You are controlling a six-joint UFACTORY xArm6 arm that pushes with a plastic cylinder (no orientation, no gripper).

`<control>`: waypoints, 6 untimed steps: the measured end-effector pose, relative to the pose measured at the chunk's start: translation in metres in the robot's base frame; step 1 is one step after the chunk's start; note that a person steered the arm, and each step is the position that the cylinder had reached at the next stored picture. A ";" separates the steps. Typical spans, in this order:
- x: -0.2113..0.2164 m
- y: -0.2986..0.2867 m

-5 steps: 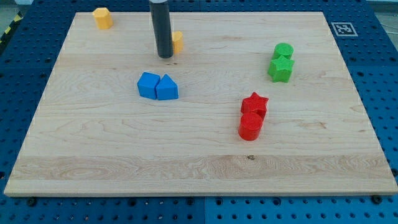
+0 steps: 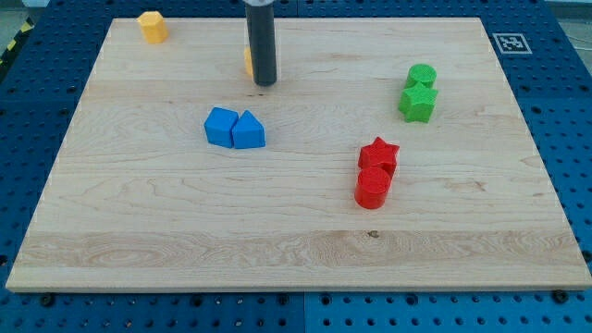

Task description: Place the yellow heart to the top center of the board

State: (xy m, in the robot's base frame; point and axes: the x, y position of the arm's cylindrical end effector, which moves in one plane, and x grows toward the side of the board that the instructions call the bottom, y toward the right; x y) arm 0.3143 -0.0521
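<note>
My tip [image 2: 265, 83] stands at top center, almost hiding the yellow heart [image 2: 248, 61], which peeks out at its ten o'clock, probably touching. There is no gripper to open or shut. Another yellow block [image 2: 153, 26] sits at the board's [image 2: 296, 250] eleven o'clock corner. Blue pair [image 2: 234, 129], green pair [image 2: 418, 92], red pair [image 2: 376, 172] lie well clear.

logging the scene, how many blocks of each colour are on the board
yellow: 2, one at top left, one mostly hidden behind my tip, showing at
blue: 2
green: 2
red: 2
total: 8
</note>
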 end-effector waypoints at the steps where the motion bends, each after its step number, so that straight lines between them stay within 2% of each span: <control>1: -0.034 -0.003; 4: -0.023 -0.035; 6: -0.062 -0.043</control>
